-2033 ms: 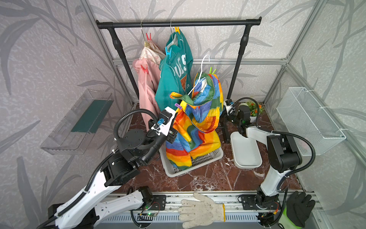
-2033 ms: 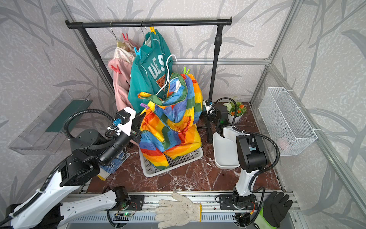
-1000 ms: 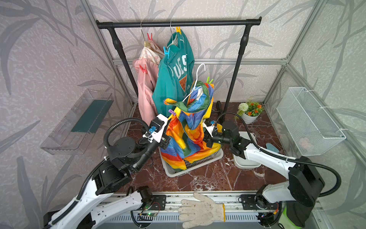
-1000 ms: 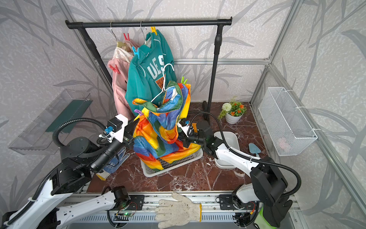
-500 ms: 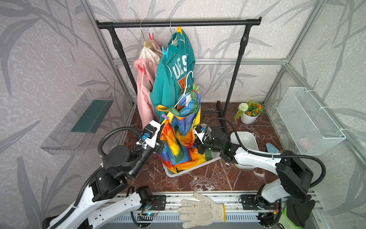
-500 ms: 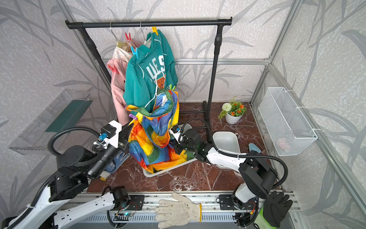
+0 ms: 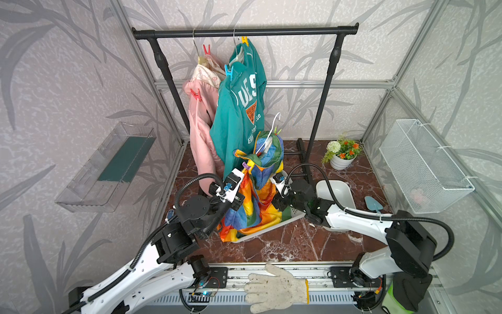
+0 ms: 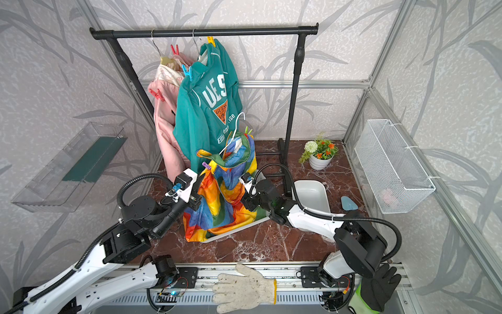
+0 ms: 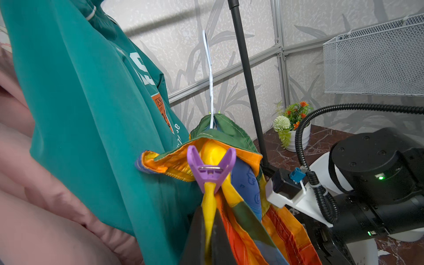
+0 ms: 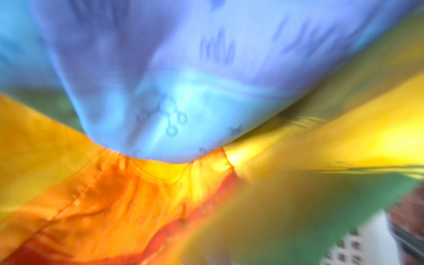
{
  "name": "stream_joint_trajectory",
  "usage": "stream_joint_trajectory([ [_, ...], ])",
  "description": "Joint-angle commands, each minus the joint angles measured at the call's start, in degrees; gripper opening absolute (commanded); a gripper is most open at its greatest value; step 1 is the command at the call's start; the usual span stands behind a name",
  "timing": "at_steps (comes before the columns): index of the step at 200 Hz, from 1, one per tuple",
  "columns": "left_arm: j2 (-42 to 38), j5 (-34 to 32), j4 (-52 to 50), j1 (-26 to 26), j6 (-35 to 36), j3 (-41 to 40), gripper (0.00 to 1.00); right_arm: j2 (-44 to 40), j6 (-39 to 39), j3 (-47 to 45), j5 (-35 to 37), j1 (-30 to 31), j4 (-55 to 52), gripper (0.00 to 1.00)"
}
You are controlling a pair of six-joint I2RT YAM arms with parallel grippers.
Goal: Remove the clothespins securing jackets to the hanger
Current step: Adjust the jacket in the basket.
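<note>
Left pincer, at centre-left of the scene: its dark fingers are closed together on a yellow fold of the rainbow jacket, just below the purple clothespin. That clothespin grips the same fold at the jacket's left shoulder, with its handles pointing up.

Right pincer, at centre-right: it is pressed against the right side of the rainbow jacket. Cloth hides its tips in both top views and the right wrist view is filled with blurred fabric, so whether its jaws are apart or together cannot be told.

Rainbow jacket: it hangs on a white hanger whose hook is free of the rail and stands in the air in front of the teal jacket. A green clothespin sits at the collar beside the hook. The hem is bunched in a white basket on the tabletop.

Far side: the teal jacket and, to its left, the pink jacket hang from the rail. The teal one carries a yellow clothespin at the top and a blue clothespin on its left shoulder. Two red clothespins hold the pink one, the second lower on its left.
</note>
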Motion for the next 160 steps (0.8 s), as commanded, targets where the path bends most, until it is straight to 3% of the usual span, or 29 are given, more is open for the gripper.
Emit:
stream_joint_trajectory([
  [1, 0.75, 1.02, 9.14, 0.3, 0.39, -0.37, 0.0, -3.67, -1.98, -0.64, 6.62, -0.89, -6.34, 0.76],
  [26, 1.84, 0.9, 10.41, 0.3, 0.59, -0.6, 0.0, -7.31, -0.92, -2.01, 7.98, -3.67, -9.43, 0.8],
  [116, 5.06, -1.09, 5.91, 0.21, 1.73, -0.37, 0.0, -19.58, 6.33, -2.62, -5.1, -17.76, -20.18, 0.87],
  [160, 5.83, -4.4, 8.96, 0.21, 0.19, -1.32, 0.0, -21.2, 3.11, -2.63, -6.05, -19.06, -22.31, 0.93],
])
